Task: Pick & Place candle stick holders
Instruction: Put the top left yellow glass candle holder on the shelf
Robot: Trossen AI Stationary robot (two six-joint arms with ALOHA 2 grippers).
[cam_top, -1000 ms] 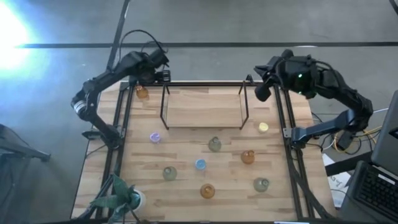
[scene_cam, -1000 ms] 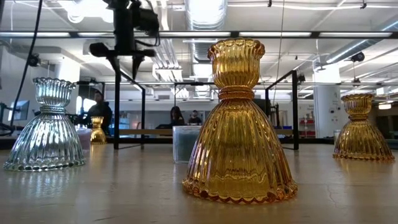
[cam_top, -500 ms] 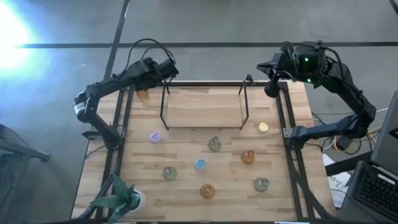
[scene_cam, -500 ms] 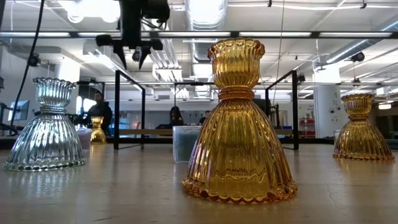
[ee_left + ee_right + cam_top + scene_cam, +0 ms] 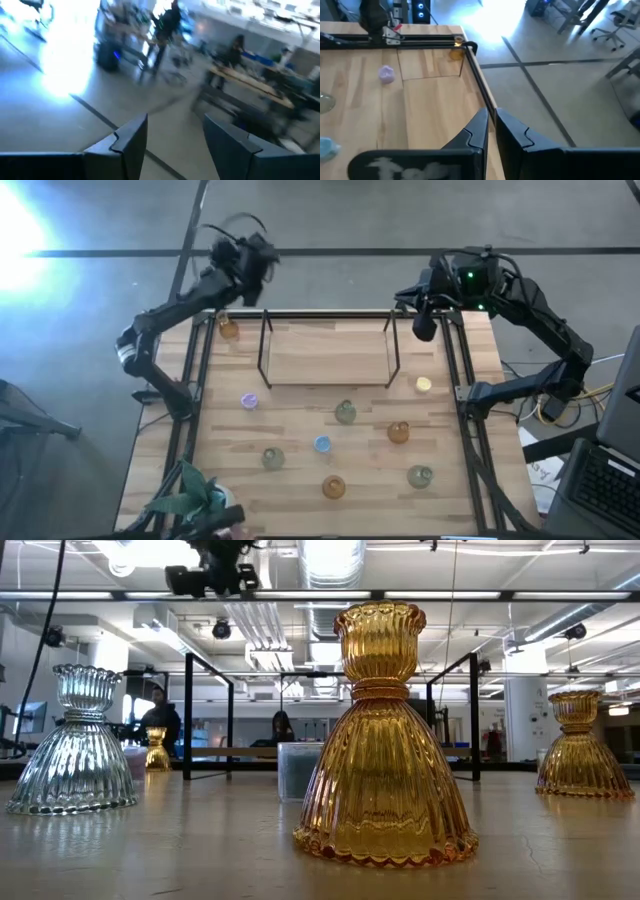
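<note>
My left pincer (image 5: 243, 255) hangs half open and empty past the table's (image 5: 330, 355) far edge; right pincer (image 5: 423, 330) shut, empty. I should descend squarely over the nearest amber holder (image 5: 229, 330), straddling its neck.

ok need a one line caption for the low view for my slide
Table-level view: a ribbed amber candle holder up front, a clear one to its left, another amber one far right, people seated beyond.

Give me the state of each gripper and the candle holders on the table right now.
Left gripper: open, empty, raised off the table's far left corner.
Right gripper: shut, empty, above the far right corner.
Amber holder: upright at the far left corner.
Other holders, like the yellow one: standing apart on the table, untouched.
</note>
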